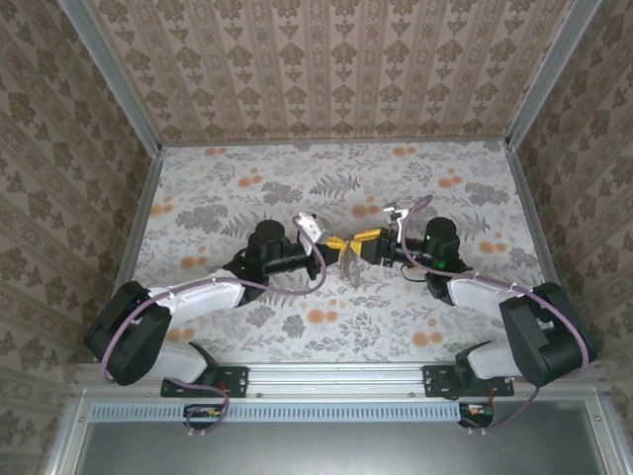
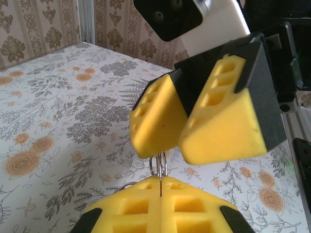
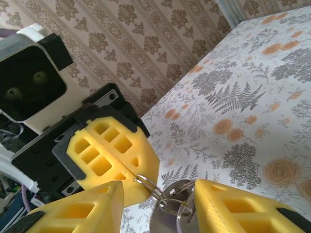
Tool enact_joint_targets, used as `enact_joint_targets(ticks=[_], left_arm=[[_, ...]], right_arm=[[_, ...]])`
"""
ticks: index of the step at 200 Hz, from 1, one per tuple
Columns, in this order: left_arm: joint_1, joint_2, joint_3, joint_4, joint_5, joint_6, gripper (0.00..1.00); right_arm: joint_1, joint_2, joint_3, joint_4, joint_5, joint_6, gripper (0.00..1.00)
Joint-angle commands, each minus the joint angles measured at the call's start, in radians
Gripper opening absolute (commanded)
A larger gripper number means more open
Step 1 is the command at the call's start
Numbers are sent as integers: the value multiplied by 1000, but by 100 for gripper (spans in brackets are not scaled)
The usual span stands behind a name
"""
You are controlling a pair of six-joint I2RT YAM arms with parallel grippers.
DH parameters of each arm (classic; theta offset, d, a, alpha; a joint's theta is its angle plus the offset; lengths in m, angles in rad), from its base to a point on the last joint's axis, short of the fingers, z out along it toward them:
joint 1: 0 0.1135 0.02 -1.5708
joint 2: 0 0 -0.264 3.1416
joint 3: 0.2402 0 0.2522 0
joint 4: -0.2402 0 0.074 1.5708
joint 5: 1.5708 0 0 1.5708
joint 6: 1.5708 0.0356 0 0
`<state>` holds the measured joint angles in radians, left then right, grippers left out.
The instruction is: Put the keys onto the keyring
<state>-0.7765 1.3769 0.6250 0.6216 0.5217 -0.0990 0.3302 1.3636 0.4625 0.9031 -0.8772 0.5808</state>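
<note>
My left gripper (image 1: 334, 243) and right gripper (image 1: 358, 240) meet tip to tip above the middle of the table. The keyring (image 2: 159, 167) is a thin silvery wire oval loop, and the left gripper (image 2: 160, 180) is shut on its near end. In the right wrist view the keyring (image 3: 150, 187) runs from the left gripper (image 3: 138, 175) down to the key (image 3: 167, 216), a silvery metal piece with a purplish edge. The key hangs in the gap between the right gripper's (image 3: 159, 188) spread yellow fingers (image 3: 233, 208). A small greyish bundle (image 1: 351, 265) dangles under the tips.
The floral table (image 1: 297, 188) is walled by patterned panels on three sides, with metal corner posts (image 1: 524, 89). Both arm bases sit on the near rail (image 1: 336, 378). Purple cables (image 1: 297, 287) loop beside each wrist.
</note>
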Motion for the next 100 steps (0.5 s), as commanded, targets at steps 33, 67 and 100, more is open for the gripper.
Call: enact_joint_targets(ticks=[33, 67, 100], left_arm=[[14, 7, 33, 51, 41, -31, 0], [20, 3, 30, 55, 44, -36, 0], [27, 5, 28, 60, 45, -43, 0]], right_arm=[[18, 20, 39, 49, -52, 2, 37], [22, 20, 43, 41, -60, -2, 28], [22, 20, 38, 35, -57, -6, 8]])
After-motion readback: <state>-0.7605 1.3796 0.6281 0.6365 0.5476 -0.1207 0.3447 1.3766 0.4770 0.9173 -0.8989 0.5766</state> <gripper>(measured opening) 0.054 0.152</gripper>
